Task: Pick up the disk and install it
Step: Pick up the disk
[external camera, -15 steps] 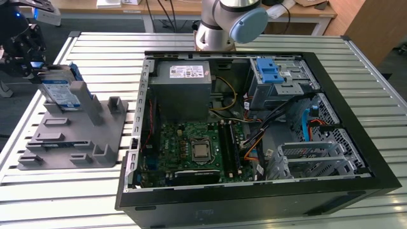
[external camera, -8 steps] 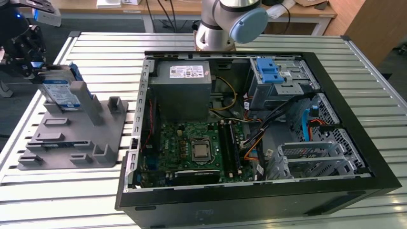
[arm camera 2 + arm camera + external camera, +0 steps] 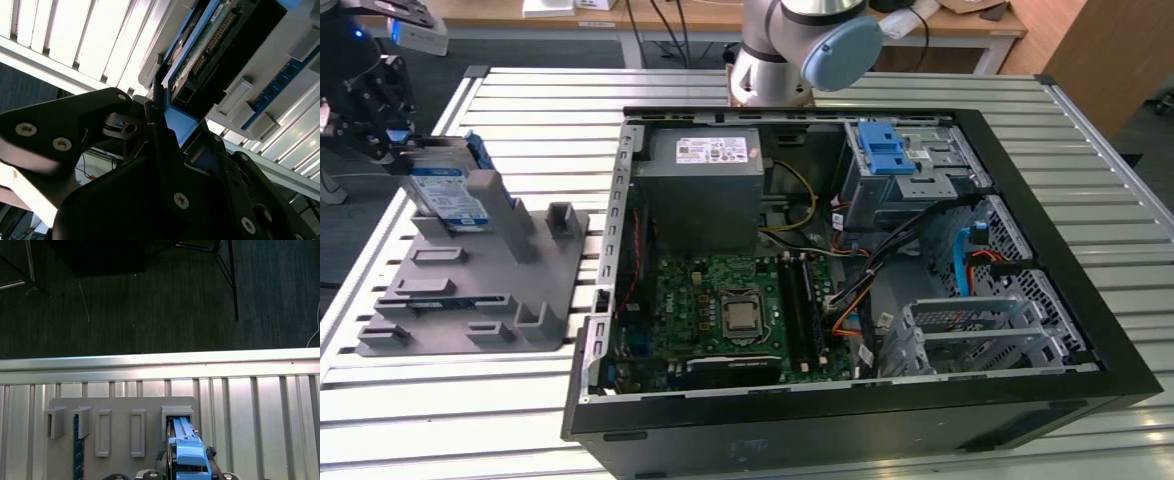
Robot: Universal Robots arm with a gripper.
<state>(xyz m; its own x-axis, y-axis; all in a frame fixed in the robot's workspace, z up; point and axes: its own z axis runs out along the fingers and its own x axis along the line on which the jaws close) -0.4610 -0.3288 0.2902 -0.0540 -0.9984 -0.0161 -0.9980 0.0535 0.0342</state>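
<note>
Gripping is the step in hand: you are at the pick-up stage, and installation has not begun. In the exterior view the gripper [image 3: 390, 140] hangs at ten o'clock from the open computer case [image 3: 1107, 330], directly over the grey fixture [image 3: 480, 290]. The disk [image 3: 447, 195] stands upright on edge in a slot at the fixture's eleven-o'clock corner. In the second wrist view the fingers [image 3: 156, 107] lie narrowed against the sides of the blue carrier [image 3: 177, 125] at the disk's upper end, so judge the grasp as made. In the first wrist view the lower end of the disk [image 3: 187, 452] is seated in its slot. Treat the disk as gripped but not lifted. Extraction calls for a straight pull along the slot axis, without tilt, because the slot walls flank the carrier closely. The case lies apart at three o'clock from the fixture, so the transfer calls for clearance over the case wall.
</note>
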